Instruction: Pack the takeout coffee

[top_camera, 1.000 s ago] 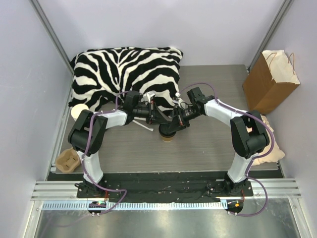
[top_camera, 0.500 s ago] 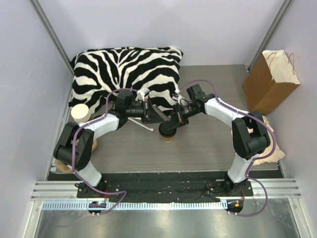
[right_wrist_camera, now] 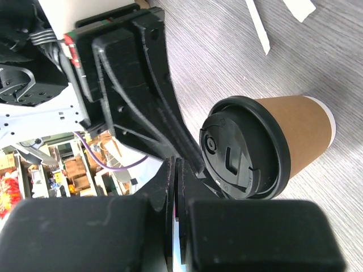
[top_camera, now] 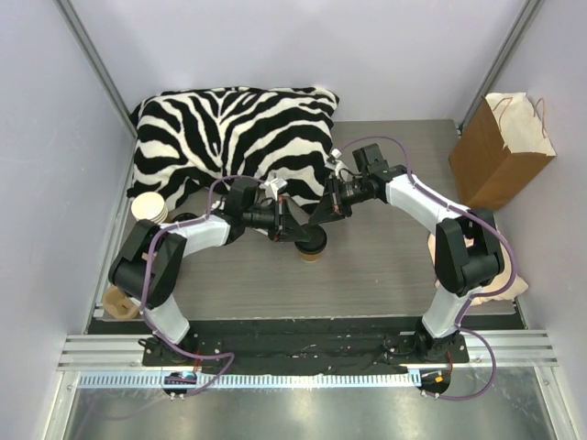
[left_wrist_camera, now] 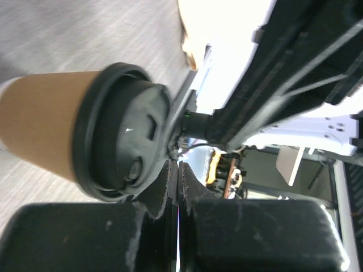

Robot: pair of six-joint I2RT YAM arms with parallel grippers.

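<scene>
- Two grippers met at the takeout coffee, which stood upright near the middle of the table with its black lid on.
- Left gripper: fingers pressed together with nothing between them, tips over the top of the cup's lid. Contact could not be told.
- Right gripper: fingers likewise pressed together and empty, tips just beside the rim on the far-right side, crossing close to the left gripper.
- Open room, right: bare table ran from the cup to the brown paper bag, which stood upright and well apart at the far right corner.
- Open room, near: a bare strip lay between the cup and the table's near edge.
- Far left: a zebra pillow covered that corner, its near edge just beyond both wrists.
- Left edge: a stack of cups stood beside the pillow, and a cup carrier lay nearer, partly hidden by the left arm.
- Right edge: a cream cloth lay behind the right arm's elbow.
- A white strip lay flat on the table near the cup.
- Walls closed the left, far and right sides.
</scene>
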